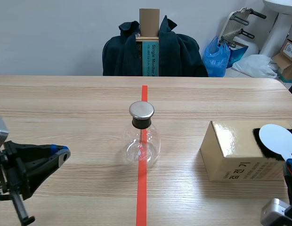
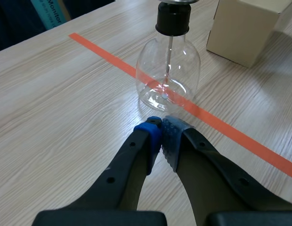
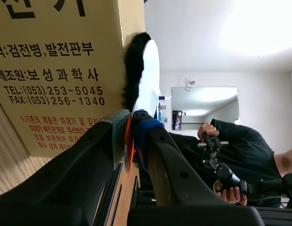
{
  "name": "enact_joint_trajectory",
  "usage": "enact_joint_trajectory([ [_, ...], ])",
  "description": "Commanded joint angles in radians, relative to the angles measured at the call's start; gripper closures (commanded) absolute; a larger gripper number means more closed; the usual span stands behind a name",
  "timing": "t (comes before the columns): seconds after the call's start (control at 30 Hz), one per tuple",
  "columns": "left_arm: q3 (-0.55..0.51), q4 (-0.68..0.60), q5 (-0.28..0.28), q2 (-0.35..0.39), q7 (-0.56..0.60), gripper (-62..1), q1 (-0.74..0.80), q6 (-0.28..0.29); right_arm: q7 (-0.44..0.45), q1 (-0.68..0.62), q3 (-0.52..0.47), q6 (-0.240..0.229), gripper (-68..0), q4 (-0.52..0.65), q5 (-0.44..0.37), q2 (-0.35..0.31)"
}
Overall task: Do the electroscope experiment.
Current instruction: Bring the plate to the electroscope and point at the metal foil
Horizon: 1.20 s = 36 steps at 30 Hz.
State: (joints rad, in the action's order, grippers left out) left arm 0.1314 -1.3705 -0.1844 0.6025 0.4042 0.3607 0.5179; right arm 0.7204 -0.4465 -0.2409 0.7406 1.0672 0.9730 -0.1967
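right hand (image 3: 131, 133) clamps disc (image 3: 151, 70), contact barely visible | fur (image 3: 134, 61) partly covered

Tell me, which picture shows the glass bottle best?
The scene view: the glass bottle stands whole there, from shiny cap down to round belly. The left wrist view shows it closer, but its cap is cut off. The right wrist view misses it.

teal box (image 1: 152, 59) beyond the table's (image 1: 66, 108) far edge: "single monitor" down its side; cardboard box (image 3: 56, 70) by the table's right edge: black korean print, "검전병, 발전판부", "제조원: 보성과학사", then tel and fax lines; red small print below unreadable
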Motion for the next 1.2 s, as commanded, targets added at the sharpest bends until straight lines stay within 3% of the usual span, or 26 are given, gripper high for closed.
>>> enact_joint_trajectory([
  [0.0, 0.027, 0.011, -0.011, -0.013, 0.028, -3.2, -0.047, -0.001, -0.018, -0.002, -0.009, 0.042, -0.7, 0.023, -0.029, -0.023],
  [0.33, 0.249, 0.23, -0.001, -0.094, 0.053, -3.2, -0.275, -0.042, -0.019, -0.001, -0.074, 0.042, -0.7, 0.217, -0.197, -0.082],
  [0.43, 0.301, 0.269, 0.03, -0.126, 0.065, -3.2, -0.315, -0.064, -0.02, 0.016, -0.096, 0.042, -0.7, 0.299, -0.259, -0.108],
  [0.6, 0.354, 0.312, 0.079, -0.177, 0.071, -3.2, -0.348, -0.117, -0.036, 0.097, -0.124, 0.042, -0.7, 0.416, -0.378, -0.157],
  [0.83, 0.384, 0.352, 0.081, -0.222, 0.068, -3.2, -0.364, -0.177, -0.105, 0.246, -0.127, 0.041, -0.7, 0.527, -0.499, -0.241],
  [1.17, 0.385, 0.358, 0.08, -0.225, 0.067, -3.2, -0.364, -0.195, -0.135, 0.405, -0.127, -0.069, -0.7, 0.539, -0.529, -0.272],
])
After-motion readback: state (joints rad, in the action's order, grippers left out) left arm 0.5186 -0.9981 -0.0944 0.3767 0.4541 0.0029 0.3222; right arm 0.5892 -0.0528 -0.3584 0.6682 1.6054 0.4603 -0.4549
